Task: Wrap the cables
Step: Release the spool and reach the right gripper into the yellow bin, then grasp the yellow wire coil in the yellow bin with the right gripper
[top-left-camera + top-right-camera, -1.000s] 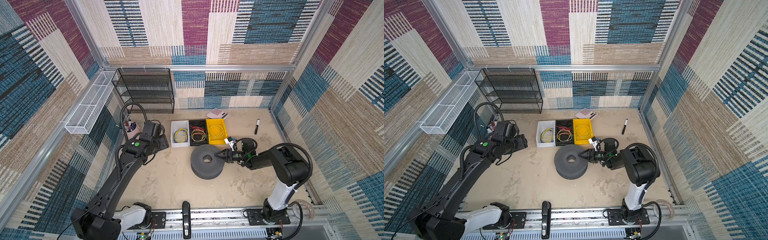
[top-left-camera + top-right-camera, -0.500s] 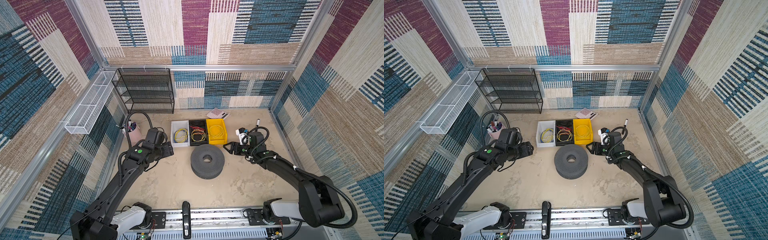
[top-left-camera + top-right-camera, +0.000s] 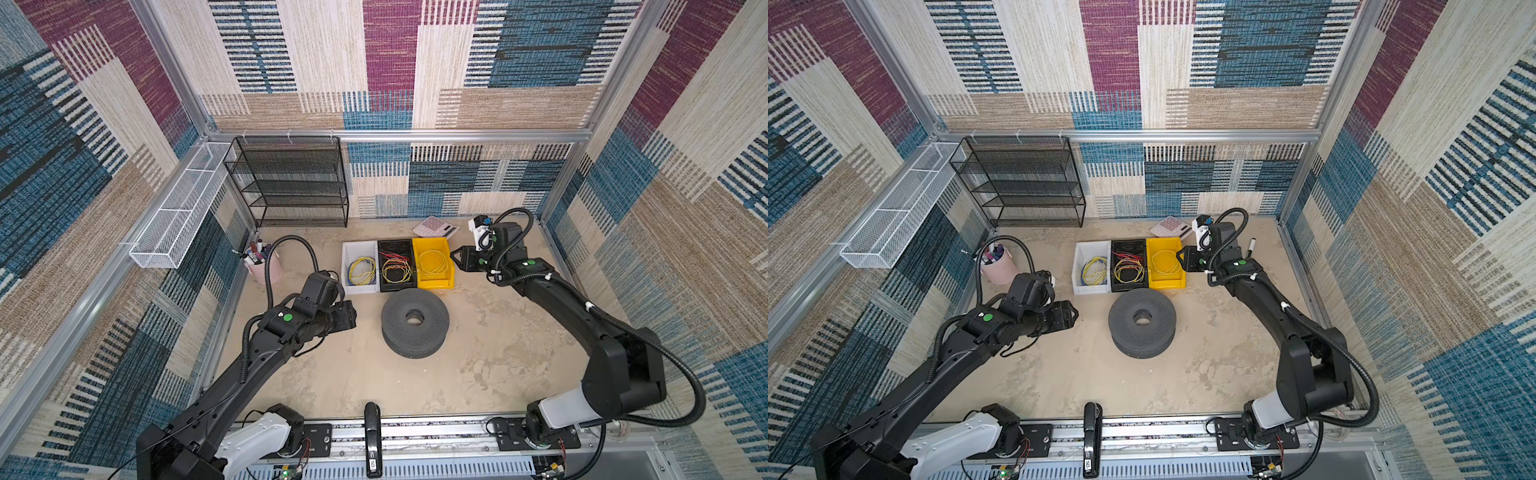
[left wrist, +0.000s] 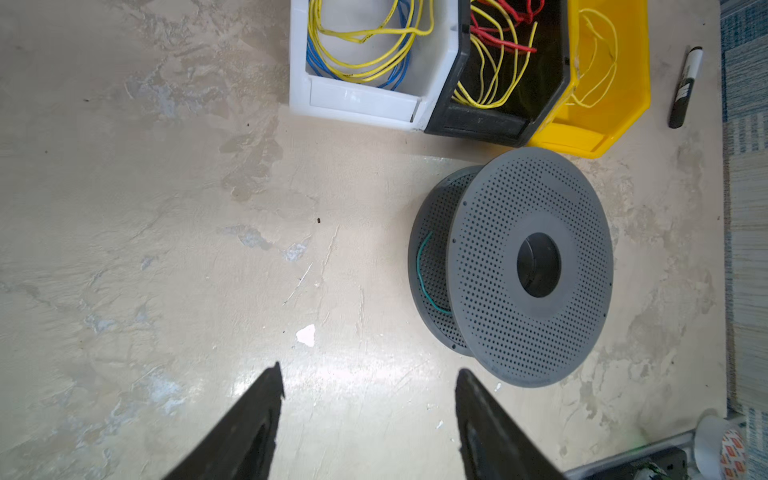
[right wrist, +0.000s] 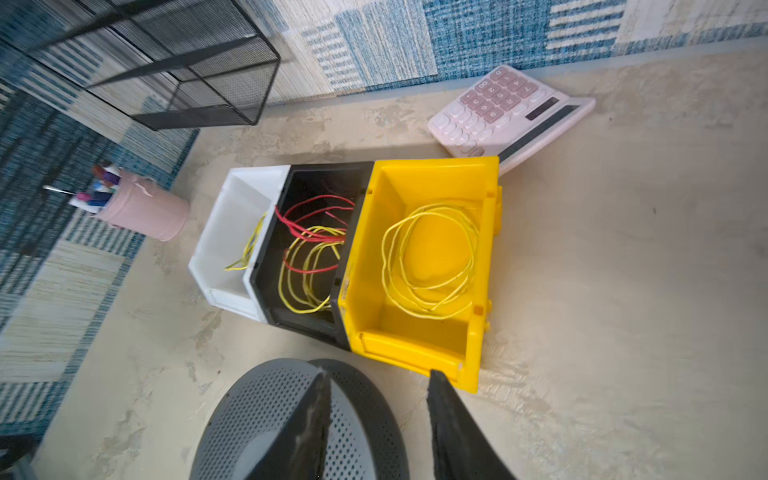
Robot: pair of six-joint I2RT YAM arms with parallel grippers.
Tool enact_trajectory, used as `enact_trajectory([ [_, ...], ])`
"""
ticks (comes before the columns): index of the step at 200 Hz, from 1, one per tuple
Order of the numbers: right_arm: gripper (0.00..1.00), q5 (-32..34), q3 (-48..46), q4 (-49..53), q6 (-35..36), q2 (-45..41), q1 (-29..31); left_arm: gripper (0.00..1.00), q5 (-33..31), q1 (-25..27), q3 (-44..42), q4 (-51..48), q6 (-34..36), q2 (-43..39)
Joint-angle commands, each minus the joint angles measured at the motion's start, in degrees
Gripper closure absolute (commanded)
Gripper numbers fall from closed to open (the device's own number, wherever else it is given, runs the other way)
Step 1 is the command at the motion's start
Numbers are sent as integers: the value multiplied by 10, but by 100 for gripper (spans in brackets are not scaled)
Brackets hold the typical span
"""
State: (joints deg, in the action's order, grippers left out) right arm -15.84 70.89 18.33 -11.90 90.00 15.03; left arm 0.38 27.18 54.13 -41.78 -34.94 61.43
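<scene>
yellow wire (image 5: 424,308) lies coiled in yellow bin (image 5: 411,353), ends indistinct.

This is a robot test cell in a lab. Its walls are carpet panels (image 3: 395,62) in an aluminium frame (image 3: 415,135), and the left arm (image 3: 232,376) and right arm (image 3: 557,295) are mounted on a rail (image 3: 415,432) edging a beige table (image 3: 415,386)

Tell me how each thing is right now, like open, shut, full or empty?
yellow wire, loosely coiled inside the yellow bin.
gray spool, lying flat, nearly bare, one green strand between its flanges.
left gripper, open, empty.
right gripper, open, empty.
pen cup, upright, holding pens.
marker, lying flat.
</scene>
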Motion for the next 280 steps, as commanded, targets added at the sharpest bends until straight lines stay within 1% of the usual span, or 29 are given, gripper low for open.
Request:
enact_trajectory([
  [1,59,63,67,46,58,59,20,33,14,3,18,7,6,4],
  [36,54,172,195,102,125,180,73,32,-6,5,1,6,-2,-21],
  [42,52,191,205,105,135,196,82,32,-7,5,-3,6,0,-24],
  [49,50,211,238,111,146,217,92,32,-8,5,-6,4,3,-26],
  [79,49,289,336,165,188,310,113,32,-12,5,-5,-7,21,-26],
  [97,46,312,357,177,204,339,120,31,-19,5,-3,-7,26,-26],
  [127,40,352,356,177,219,348,120,30,-20,4,5,1,39,-17],
  [164,37,362,338,164,228,335,120,30,-6,4,9,10,48,0],
  [187,36,378,346,164,248,353,120,30,-2,4,12,11,48,5],
  [225,37,388,358,149,256,372,120,30,2,4,21,8,51,-1],
  [245,40,388,370,145,270,385,120,30,2,5,20,6,51,-6],
  [263,46,408,389,148,272,405,120,30,5,4,18,4,49,-9],
  [280,47,408,401,141,279,420,120,30,7,4,14,1,46,-16],
])
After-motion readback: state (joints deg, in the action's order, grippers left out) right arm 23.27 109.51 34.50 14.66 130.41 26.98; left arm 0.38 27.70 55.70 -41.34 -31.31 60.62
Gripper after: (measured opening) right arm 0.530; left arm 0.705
